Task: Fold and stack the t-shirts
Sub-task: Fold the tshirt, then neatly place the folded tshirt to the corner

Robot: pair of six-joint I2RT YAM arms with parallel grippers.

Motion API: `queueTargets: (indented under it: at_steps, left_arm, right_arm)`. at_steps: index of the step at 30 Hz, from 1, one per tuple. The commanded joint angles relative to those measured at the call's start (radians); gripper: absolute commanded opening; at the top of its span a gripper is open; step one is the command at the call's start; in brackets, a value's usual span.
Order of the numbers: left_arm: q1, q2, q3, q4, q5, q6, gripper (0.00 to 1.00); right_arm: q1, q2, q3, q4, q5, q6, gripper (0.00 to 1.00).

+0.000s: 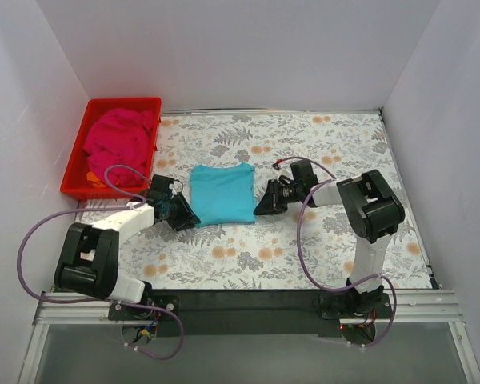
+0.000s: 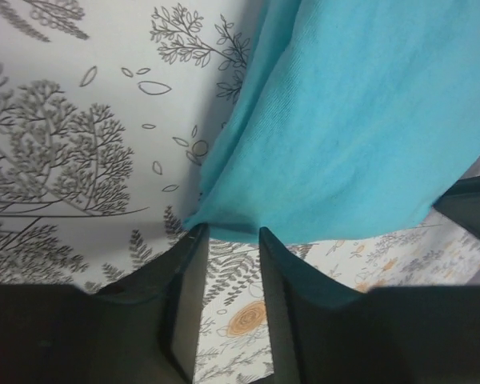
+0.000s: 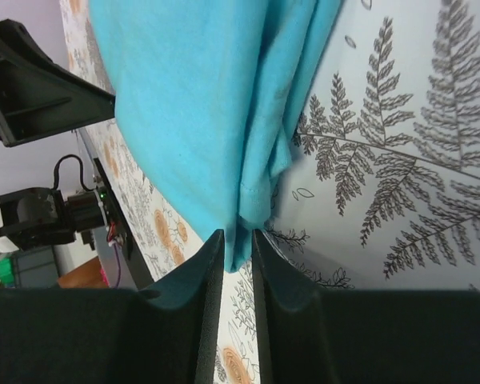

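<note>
The turquoise-blue t-shirt lies folded into a smooth, neat rectangle mid-tabletop. The magenta-pink t-shirt sits crumpled in the red plastic tray at far left. The right end effector is slightly open at the blue shirt's corner. The left end effector is slightly parted, with the hem at its tips.

Top cam looks down from above and behind, whole table in view. Wrist cams sit low and very close (fingers along the bottom edge), facing inward. All three share the blue shirt.
</note>
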Motion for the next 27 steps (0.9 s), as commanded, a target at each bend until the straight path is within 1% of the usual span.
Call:
queueTargets:
  at_steps: [1,2,4,5,6,7,8,9,10,11,12,13,14,15,17,22,25,27]
  left_arm:
    - [0.007,-0.102,0.037,-0.082,-0.071,0.040,0.34]
    - [0.007,-0.107,0.054,-0.080,-0.072,0.049,0.39]
    - [0.007,-0.102,0.117,-0.060,-0.072,0.058,0.42]
    - [0.007,-0.070,0.144,-0.050,-0.075,0.066,0.42]
    - [0.007,-0.046,0.193,-0.030,-0.077,0.072,0.42]
    - [0.009,-0.018,0.227,-0.020,-0.074,0.079,0.42]
    - [0.010,0.055,0.259,-0.013,-0.075,0.084,0.42]
    - [0.012,0.089,0.290,-0.007,-0.077,0.092,0.41]
    - [0.015,0.134,0.362,-0.003,-0.069,0.096,0.40]
    - [0.021,0.166,0.391,-0.003,-0.066,0.098,0.40]
    - [0.024,0.233,0.426,0.007,-0.061,0.106,0.38]
    - [0.027,0.264,0.477,0.013,-0.061,0.109,0.37]
    - [0.032,0.293,0.506,0.016,-0.061,0.112,0.36]
    - [0.036,0.356,0.528,0.023,-0.063,0.118,0.36]
    - [0.047,0.414,0.586,0.027,-0.061,0.121,0.35]
    - [0.069,0.565,0.654,0.038,-0.048,0.116,0.34]
    - [0.076,0.593,0.654,0.041,-0.022,0.112,0.34]
    - [0.078,0.579,0.626,0.043,-0.009,0.113,0.34]
  right_arm:
    - [-0.011,-0.071,0.036,0.002,0.027,-0.035,0.24]
    - [-0.011,-0.090,0.060,0.003,0.021,-0.029,0.25]
    - [-0.011,-0.095,0.138,0.004,0.015,-0.016,0.25]
    - [-0.011,-0.087,0.166,0.002,0.012,-0.009,0.26]
    - [-0.011,-0.076,0.197,0.003,0.012,-0.006,0.26]
    - [-0.011,-0.044,0.262,0.004,0.009,0.004,0.26]
    - [-0.011,-0.024,0.293,0.002,0.009,0.008,0.27]
    - [-0.011,-0.001,0.330,0.003,0.007,0.015,0.27]
    - [-0.011,0.025,0.362,0.004,0.006,0.021,0.27]
    - [-0.011,0.077,0.428,0.004,-0.001,0.033,0.28]
    - [-0.011,0.103,0.458,0.004,-0.002,0.040,0.28]
    - [-0.011,0.152,0.482,0.004,0.009,0.043,0.28]
    - [-0.011,0.175,0.510,0.007,0.015,0.047,0.29]
    - [-0.011,0.201,0.551,0.007,0.019,0.057,0.29]
    - [-0.012,0.275,0.596,0.010,0.030,0.064,0.29]
    - [-0.031,0.398,0.647,0.052,0.075,0.115,0.29]
    - [-0.058,0.427,0.641,0.085,0.076,0.145,0.29]
    - [-0.078,0.416,0.622,0.088,0.070,0.141,0.29]
